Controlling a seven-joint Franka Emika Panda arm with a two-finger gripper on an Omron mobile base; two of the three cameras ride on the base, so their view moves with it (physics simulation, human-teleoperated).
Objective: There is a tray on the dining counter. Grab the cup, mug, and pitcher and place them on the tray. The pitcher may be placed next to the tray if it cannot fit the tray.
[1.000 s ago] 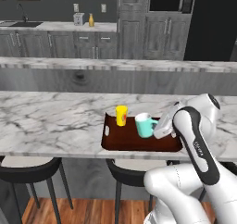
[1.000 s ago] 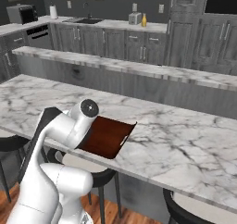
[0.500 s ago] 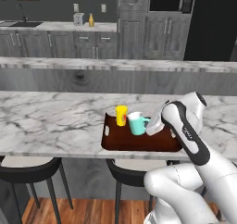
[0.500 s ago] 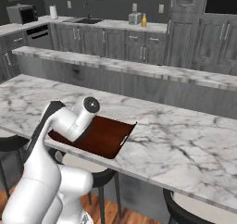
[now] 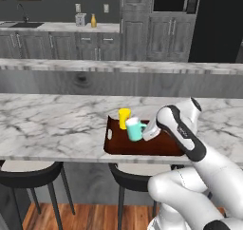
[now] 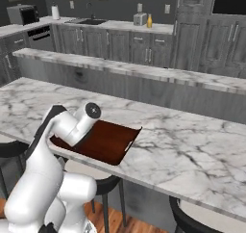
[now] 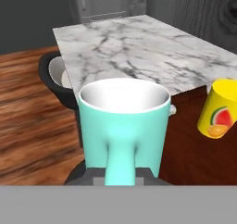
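While the mug is carried by its handle: it hangs upright over the tray, so it can be set down standing.
Gripper [image 5: 144,132]: fingers clamped on the loop handle of the mug [image 5: 135,129], which points back toward the hand.
Mug position: over the near left part of the tray [image 5: 163,148], just beside the cup; whether its base touches the tray, I cannot tell.
Cup [image 5: 124,118]: upright at the tray's far left corner, leaving the right part bare, probably room for more.
Tray: on the dining counter [image 5: 52,124], near its front edge.
Pitcher [image 5: 93,21]: not in view, likely the last item.
Markings: a watermelon-slice picture on the cup [image 7: 218,108]; no readable writing.
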